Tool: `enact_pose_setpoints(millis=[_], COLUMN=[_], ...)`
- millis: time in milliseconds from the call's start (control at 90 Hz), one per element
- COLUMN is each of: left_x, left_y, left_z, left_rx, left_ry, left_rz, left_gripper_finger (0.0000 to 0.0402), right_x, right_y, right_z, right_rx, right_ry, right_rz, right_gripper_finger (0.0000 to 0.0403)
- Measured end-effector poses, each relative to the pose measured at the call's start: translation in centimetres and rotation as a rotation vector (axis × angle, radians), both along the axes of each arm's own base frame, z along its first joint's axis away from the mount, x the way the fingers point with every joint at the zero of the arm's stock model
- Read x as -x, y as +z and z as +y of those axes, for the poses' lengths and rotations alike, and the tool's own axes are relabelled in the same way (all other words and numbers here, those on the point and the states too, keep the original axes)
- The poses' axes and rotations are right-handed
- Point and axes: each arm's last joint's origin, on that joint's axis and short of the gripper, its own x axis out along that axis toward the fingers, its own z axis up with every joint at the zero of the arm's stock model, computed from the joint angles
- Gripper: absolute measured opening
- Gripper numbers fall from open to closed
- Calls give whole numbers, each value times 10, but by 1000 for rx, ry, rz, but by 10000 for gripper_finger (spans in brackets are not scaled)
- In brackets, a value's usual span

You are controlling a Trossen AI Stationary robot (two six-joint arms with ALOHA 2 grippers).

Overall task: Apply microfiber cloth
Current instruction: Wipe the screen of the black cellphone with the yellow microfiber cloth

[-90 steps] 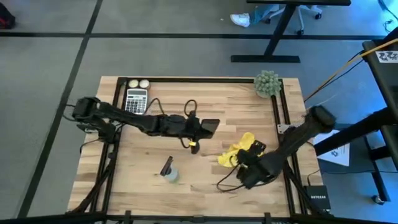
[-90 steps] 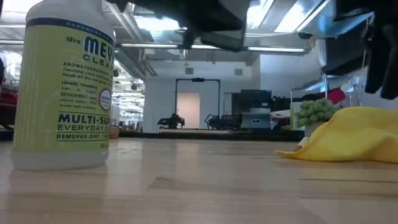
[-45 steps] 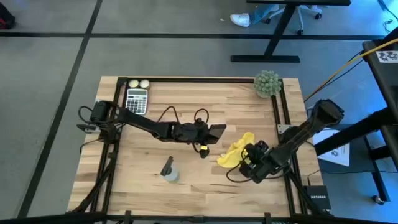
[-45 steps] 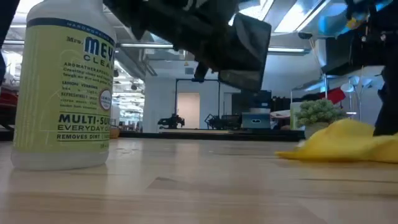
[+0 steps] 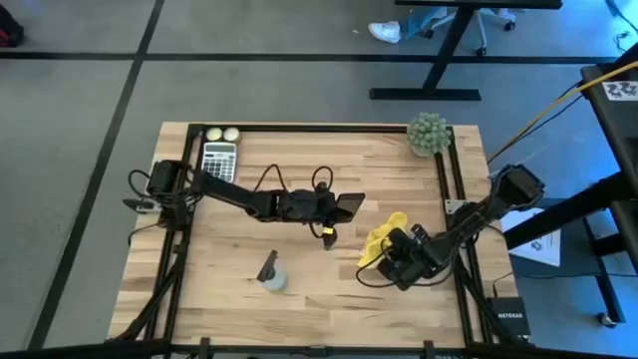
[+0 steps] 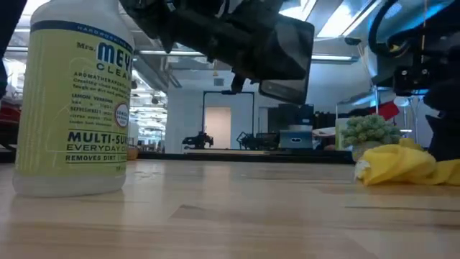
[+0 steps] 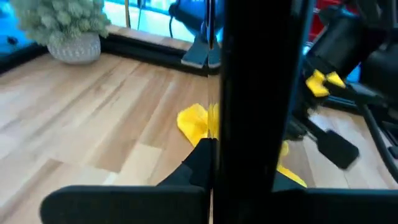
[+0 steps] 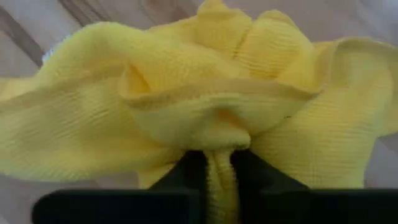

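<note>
Yellow fabric fills my right wrist view: the cloth [image 8: 205, 99] is bunched into folds, and a pleat of it sits pinched between the right gripper's [image 8: 214, 171] two fingers, so I read that gripper as clenched on the cloth. From above, the cloth [image 5: 381, 242] lies on the wooden surface [image 5: 299, 289] toward its right side, with the right gripper [image 5: 397, 261] at its near edge. In the low view the heap [image 6: 402, 165] rests on the wood, only a little of it raised.

My left gripper [image 5: 329, 207] hangs over the middle of the surface, clamped on a black phone [image 5: 348, 206], which it holds off the wood; the phone [image 6: 287, 50] shows tilted in the low view.

I judge the cloth to be very light, soft and limp. It will drape and trail, and it could slip free of a thin pinch. A gathered fold, as now, seems the better hold, since it leaves loose fabric for wiping. The spray bottle [image 5: 271, 275] stands well apart toward the front and should not be in the way.
</note>
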Motion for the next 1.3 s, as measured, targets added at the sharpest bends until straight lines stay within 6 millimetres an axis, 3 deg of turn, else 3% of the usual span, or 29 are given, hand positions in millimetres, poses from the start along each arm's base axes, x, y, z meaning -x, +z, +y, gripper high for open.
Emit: enact_pose_setpoints(millis=[167,289,400,533,733,1100,1200,1300], left_x=[0,-1,-1,-1,-1,-2,-2,-2], left_y=[0,2,3,3,4,4,6,12], left_z=[9,13,12,8,6,5,5,5], left_rx=[-7,9,-11,-23,-28,-20,-21,-20], left_ry=[21,23,-11,-27,-36,-72,-71,-71], left_rz=[-4,-23,-32,-32,-43,-56,-71,-97], left_gripper_finger=[8,8,8,8,8,8,8,8], right_x=[-14,-31,-46,-62,-77,-94,-95,-100], right_y=[67,121,148,153,153,126,136,160], right_z=[7,12,9,-13,-41,-33,-34,-32], right_rx=[168,411,660,813,813,665,721,805], right_ry=[151,248,284,273,189,282,288,273], right_rz=[-42,-232,-309,-242,-196,-168,-163,-197], right_gripper_finger=[8,9,5,4,4,3,3,3])
